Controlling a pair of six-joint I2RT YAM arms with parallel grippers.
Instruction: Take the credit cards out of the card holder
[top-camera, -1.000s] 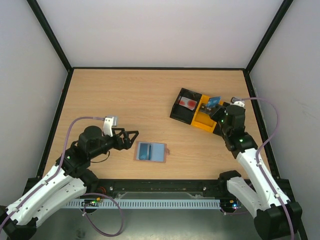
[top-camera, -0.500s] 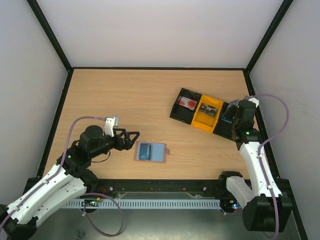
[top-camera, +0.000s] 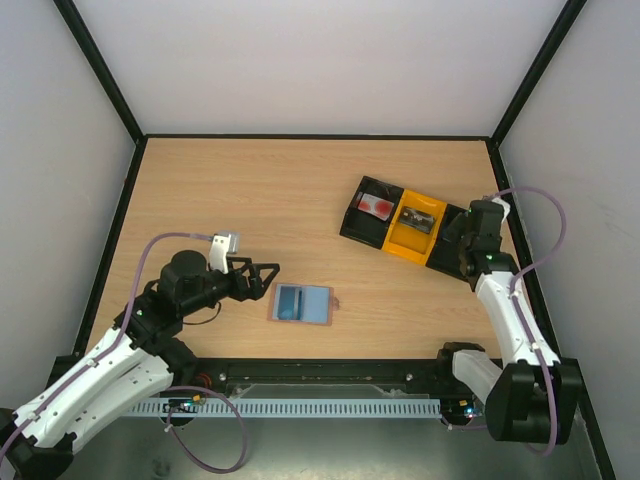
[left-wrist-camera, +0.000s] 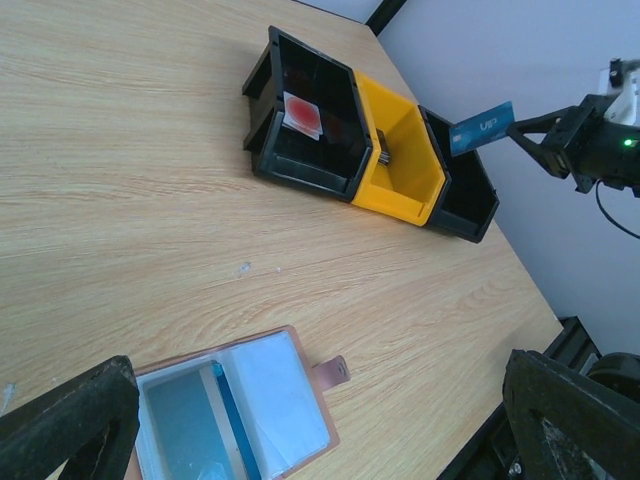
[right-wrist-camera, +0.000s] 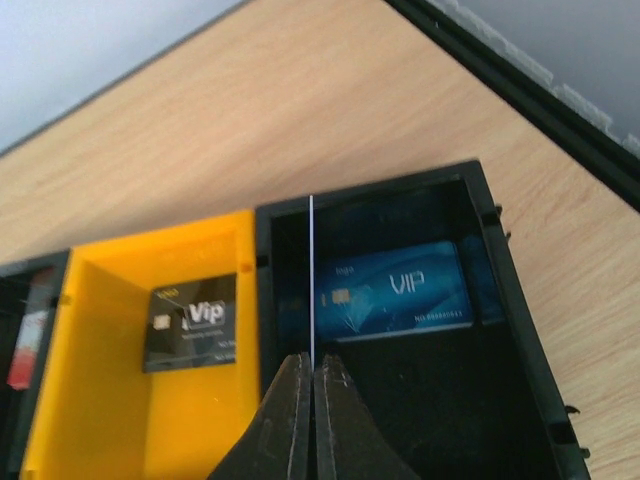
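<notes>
- Pale walls and a black frame close in a wooden table (top-camera: 250, 190), with both arms bolted at its near edge.
- The card holder (top-camera: 301, 302) lies open and flat on the table, near the front edge and a little left of centre. Its small brown tab (left-wrist-camera: 333, 372) points towards the right arm.
- Seen from the left wrist, a teal card (left-wrist-camera: 185, 415) sits in one pocket of the holder. The other pocket looks pale, and I cannot tell whether it holds anything.
- The left claw (top-camera: 266, 280) hangs just left of the holder with its jaws spread wide. It grips nothing and does not touch the holder.
- Well apart, towards the far right of the table, a black-and-yellow tray (left-wrist-camera: 300, 165) with three compartments sits at an angle.
- The tray's left black compartment holds a card with a red patch (left-wrist-camera: 302, 110).
- The yellow middle compartment holds a black VIP card (right-wrist-camera: 193, 322) lying flat.
- The right black compartment holds a matching blue card (right-wrist-camera: 395, 293), also lying flat.
- The right claw (right-wrist-camera: 312, 365) is pinched tight on a blue VIP card (left-wrist-camera: 481, 127). It holds this card above the right black compartment, on the side next to the yellow one, and the card shows edge-on from the right wrist.
</notes>
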